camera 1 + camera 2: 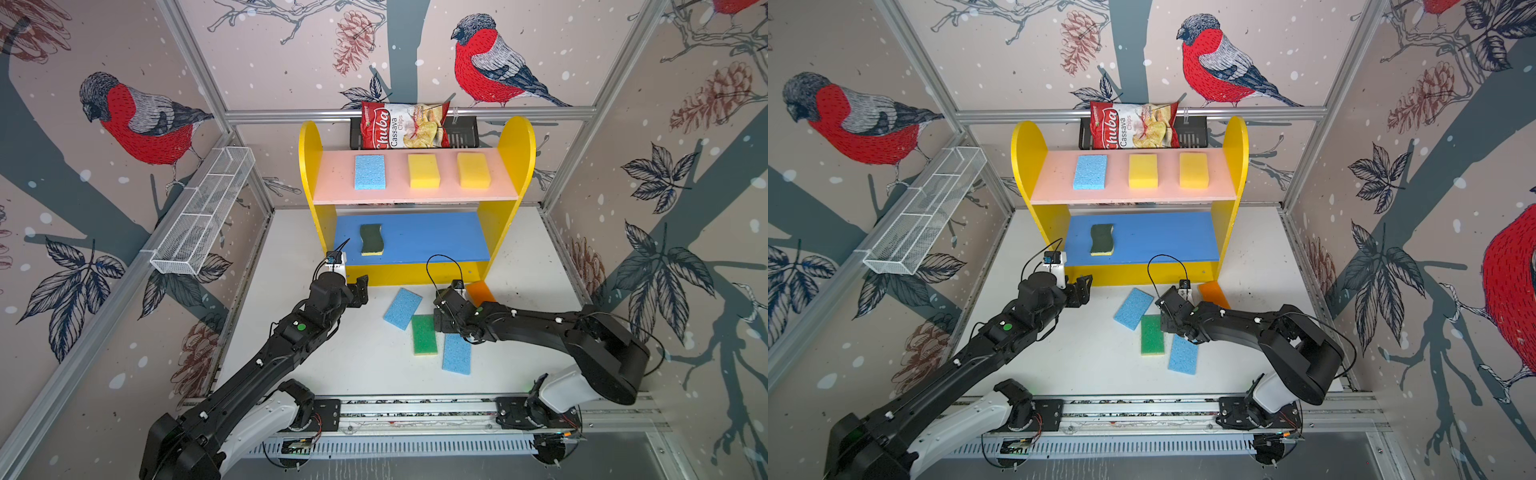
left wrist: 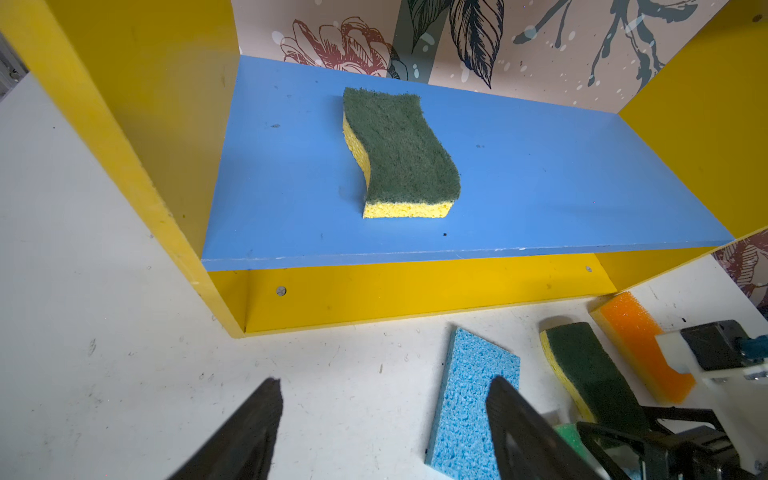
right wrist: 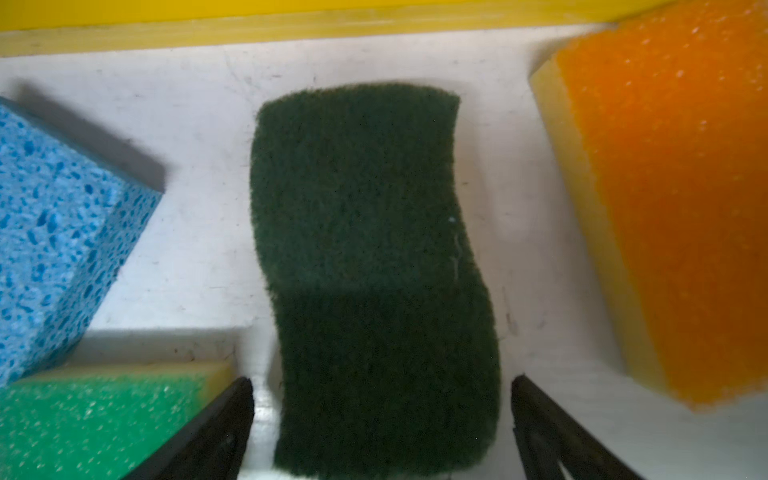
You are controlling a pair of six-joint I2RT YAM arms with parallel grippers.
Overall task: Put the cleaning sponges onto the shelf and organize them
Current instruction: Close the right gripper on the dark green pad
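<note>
Both top views: shelf (image 1: 515, 166) holds blue sponge (image 1: 370, 171), yellow sponges (image 1: 424, 170), wavy sponge (image 1: 371, 240); left gripper (image 1: 360, 291) at its 7 o'clock. Left wrist: jaws apart, empty. Right wrist: right gripper (image 3: 382, 379) spread astride dark-green sponge (image 3: 370, 249) on table (image 3: 187, 208), unclenched; orange sponge (image 3: 673, 208) beside it.

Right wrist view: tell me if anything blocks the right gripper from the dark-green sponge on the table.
Nothing visible does. The right gripper is open, with the dark-green sponge flat between its jaws; the bright-green sponge and orange sponge lie off to the sides.
</note>
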